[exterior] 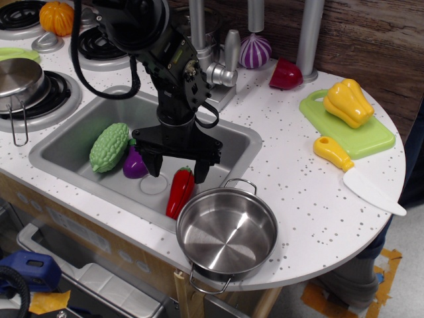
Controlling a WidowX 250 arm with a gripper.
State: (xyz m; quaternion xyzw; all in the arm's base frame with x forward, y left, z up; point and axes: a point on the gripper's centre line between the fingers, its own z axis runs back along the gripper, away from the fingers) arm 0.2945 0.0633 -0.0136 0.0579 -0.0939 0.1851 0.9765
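Black gripper (177,173) down inside the grey sink (59,142), fingers spread wide with nothing between them, hanging over the basin floor just above the round drain (154,185). Right fingertip just beside the top of a red toy pepper (179,192) lying against the sink's front wall; left fingertip close to a purple toy eggplant (134,164), itself touching a bumpy green bitter gourd (109,147) to the left. Steel pot (227,232) with two loop handles on the speckled counter (311,199) at the sink's front right corner. Farther right, yellow bell pepper (348,102) on a green cutting board (374,136), yellow-handled toy knife (358,174) beside it. Behind the faucet (222,69), a purple onion (255,51) and a red piece. On the stove at left, a pan (18,79) and an orange pumpkin (57,17).
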